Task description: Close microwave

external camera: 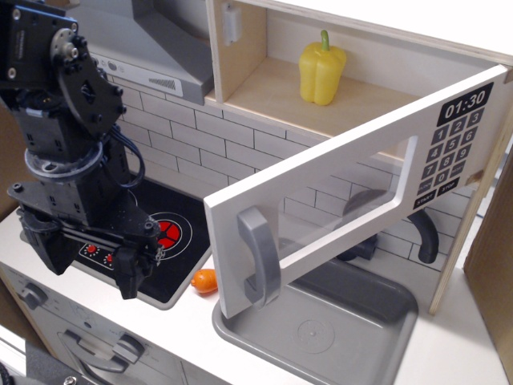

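Observation:
The microwave (264, 56) is a pale-wood box at the upper middle. Its wide light-grey door (337, 168) stands swung open toward me, with a grey bar handle (258, 257) at its left end, a clear window (337, 220) and a black keypad with clock display (455, 144) at the right. A yellow bell pepper (321, 70) stands inside. My gripper (86, 269) hangs at the left above the hob's front edge, well left of the door handle. Its two dark fingers are apart with nothing between them.
A black hob (172, 233) with a red ring lies under the gripper. A small orange fruit (204, 280) sits on the counter by the door's lower corner. A grey sink (337, 321) and dark tap (421, 233) are below the door. A grey extractor hood (152, 48) is at top left.

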Controlling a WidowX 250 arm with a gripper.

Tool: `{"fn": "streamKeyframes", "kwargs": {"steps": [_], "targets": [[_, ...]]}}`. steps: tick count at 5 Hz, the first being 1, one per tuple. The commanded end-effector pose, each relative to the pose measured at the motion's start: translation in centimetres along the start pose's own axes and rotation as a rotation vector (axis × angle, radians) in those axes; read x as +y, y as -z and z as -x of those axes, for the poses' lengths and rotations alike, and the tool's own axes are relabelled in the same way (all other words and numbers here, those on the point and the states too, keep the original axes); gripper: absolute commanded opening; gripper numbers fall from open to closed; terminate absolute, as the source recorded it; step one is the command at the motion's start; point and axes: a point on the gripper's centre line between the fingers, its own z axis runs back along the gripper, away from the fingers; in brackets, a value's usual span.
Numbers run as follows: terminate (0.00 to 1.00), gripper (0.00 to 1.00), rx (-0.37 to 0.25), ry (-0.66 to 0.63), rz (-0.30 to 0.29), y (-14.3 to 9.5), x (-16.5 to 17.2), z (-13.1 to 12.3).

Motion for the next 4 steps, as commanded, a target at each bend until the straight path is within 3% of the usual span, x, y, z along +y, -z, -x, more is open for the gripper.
{"fn": "streamKeyframes", "kwargs": {"steps": [1, 2, 4], "targets": [[0.0, 1.0, 0.0, 0.0, 0.0, 0.0, 0.0, 0.0], [0.0, 1.0, 0.047, 0.027, 0.013, -0.2, -1.9, 2.3], [0.0, 1.0, 0.095, 0.129, 0.102, -0.5, -8.4, 4.4]]}}
